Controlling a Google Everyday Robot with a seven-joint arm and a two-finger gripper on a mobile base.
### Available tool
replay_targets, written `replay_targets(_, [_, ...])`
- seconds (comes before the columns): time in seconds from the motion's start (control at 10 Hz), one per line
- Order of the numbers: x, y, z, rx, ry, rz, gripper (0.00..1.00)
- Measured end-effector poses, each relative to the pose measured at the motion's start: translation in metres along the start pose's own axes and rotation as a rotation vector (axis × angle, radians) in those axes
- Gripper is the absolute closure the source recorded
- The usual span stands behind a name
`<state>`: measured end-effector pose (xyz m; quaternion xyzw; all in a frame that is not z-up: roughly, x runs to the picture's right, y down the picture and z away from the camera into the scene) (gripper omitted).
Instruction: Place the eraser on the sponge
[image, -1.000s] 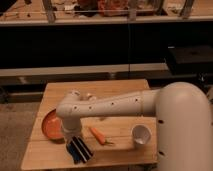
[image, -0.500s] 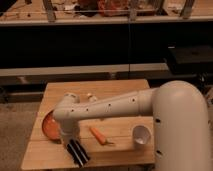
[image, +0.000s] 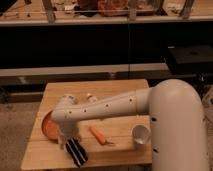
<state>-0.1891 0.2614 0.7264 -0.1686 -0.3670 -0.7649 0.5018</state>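
Observation:
My gripper (image: 76, 151) is the dark striped piece at the end of the white arm (image: 105, 107). It hangs low over the front left part of the wooden table (image: 120, 90). An orange round flat thing (image: 48, 127) lies just to its upper left, partly behind the wrist. I cannot tell if that is the sponge. No eraser shows; the gripper may hide it.
An orange carrot (image: 98, 135) lies right of the gripper. A white cup (image: 141, 134) stands near the front right edge. Two small pale objects (image: 90, 97) sit near the table's back. Dark shelving runs behind the table.
The arm's wrist section has shifted a little to the left. The gripper stays low over nearly the same front left spot.

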Motion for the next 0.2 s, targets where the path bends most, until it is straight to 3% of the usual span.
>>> replay_targets(0.2, [0.0011, 0.0001, -0.0067, -0.007, 0.037, -0.011, 0.2])
